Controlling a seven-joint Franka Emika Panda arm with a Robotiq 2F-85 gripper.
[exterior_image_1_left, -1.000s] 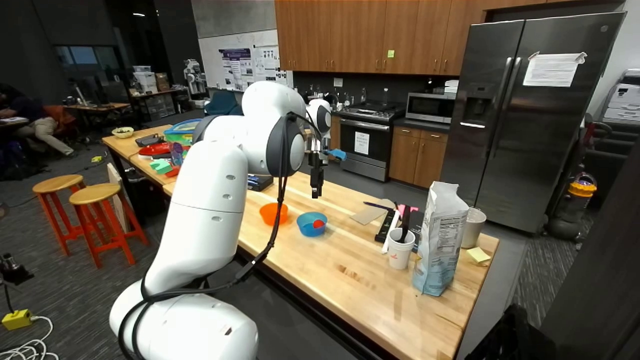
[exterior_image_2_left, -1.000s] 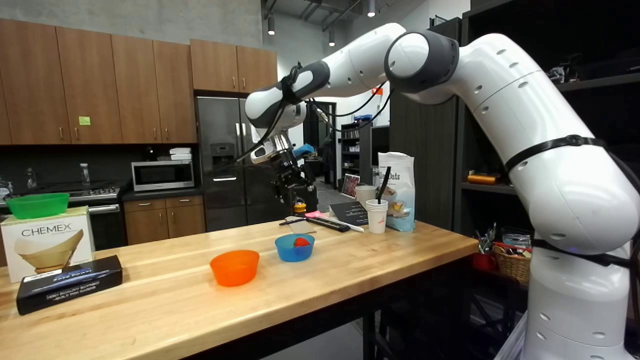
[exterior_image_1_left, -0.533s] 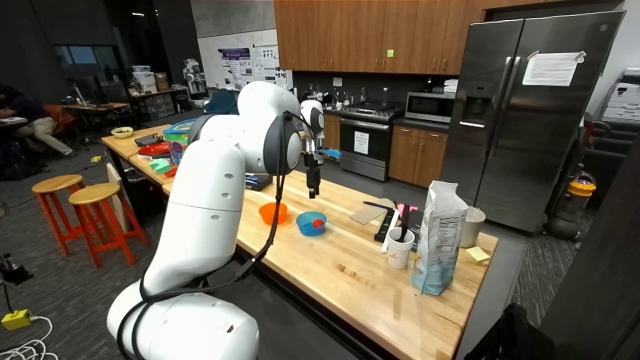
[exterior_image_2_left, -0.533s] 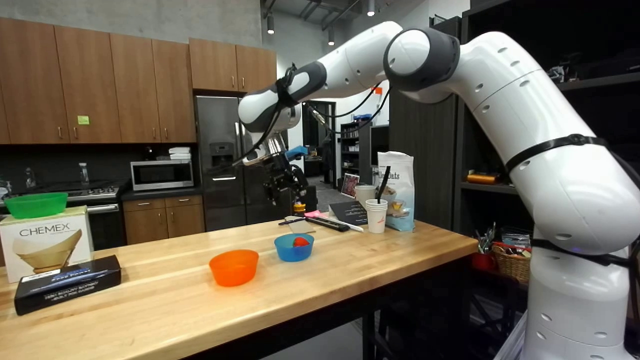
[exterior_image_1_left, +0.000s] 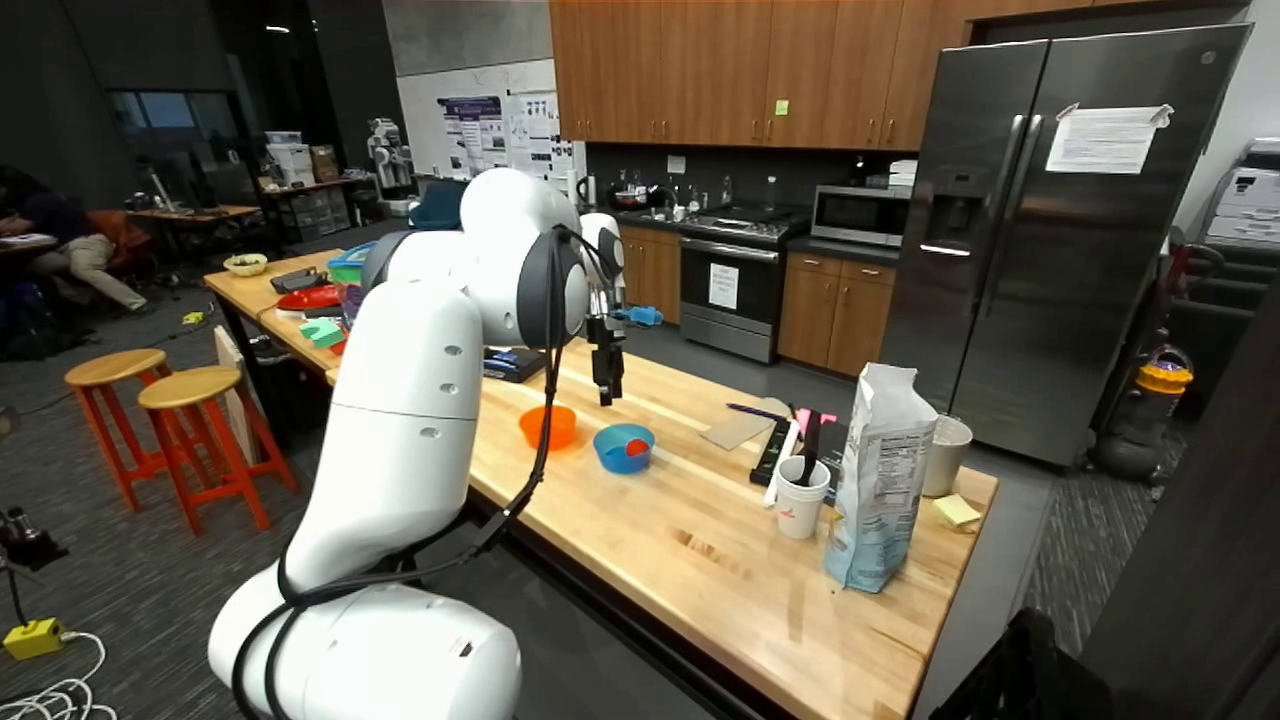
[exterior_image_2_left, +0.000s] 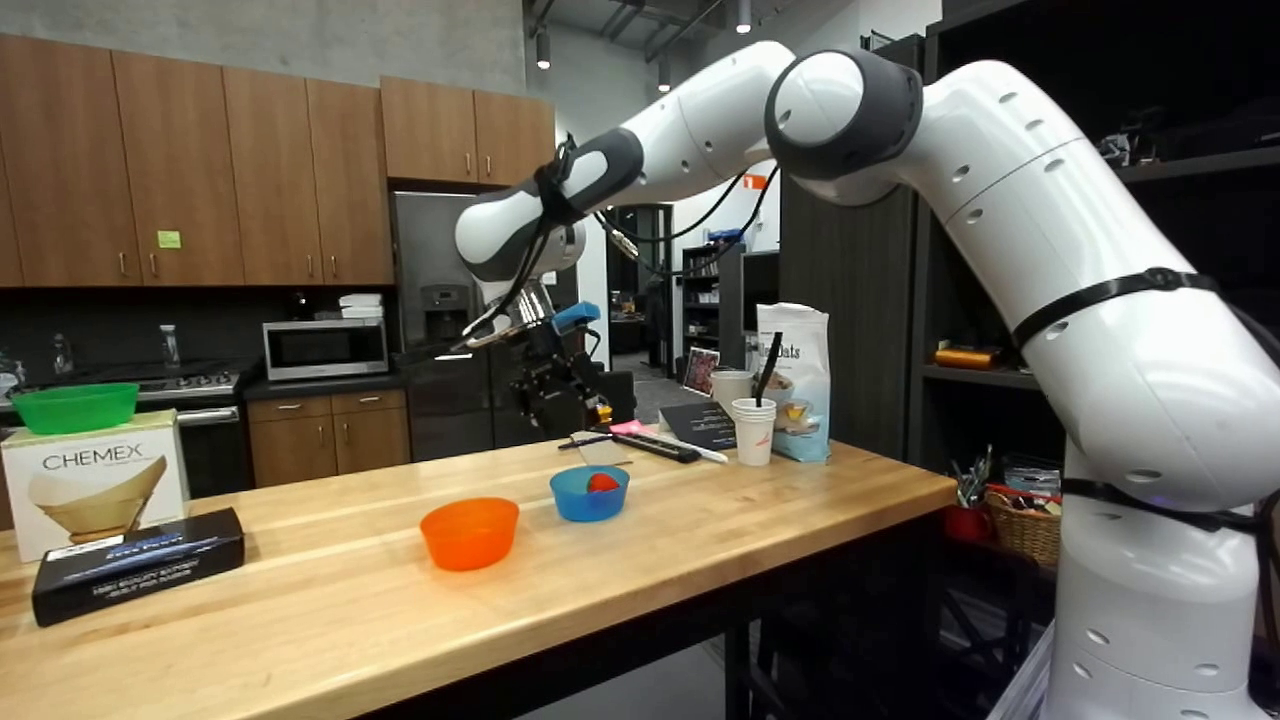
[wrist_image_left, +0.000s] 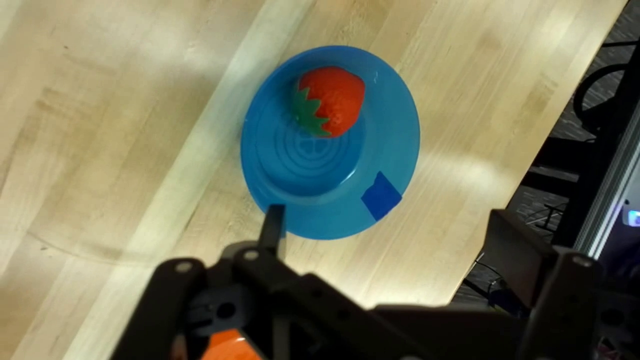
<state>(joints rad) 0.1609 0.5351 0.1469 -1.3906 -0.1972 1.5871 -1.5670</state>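
Currently, the black two-fingered gripper (wrist_image_left: 388, 215) hangs spread wide and empty, the red, green-capped strawberry (wrist_image_left: 340, 97) lying below and beyond it in the wrist view, inside the round blue plastic bowl (wrist_image_left: 392, 135), leaf end angled lower left.

In the wrist view, I observe glare patches on the brightly lit tabletop (wrist_image_left: 480, 172); the near fingers (wrist_image_left: 517, 250) appear dark and slightly out of focus. In an exterior view, the far left is dim; wide-angle distortion tilts the refrigerator (exterior_image_1_left: 1090, 250).
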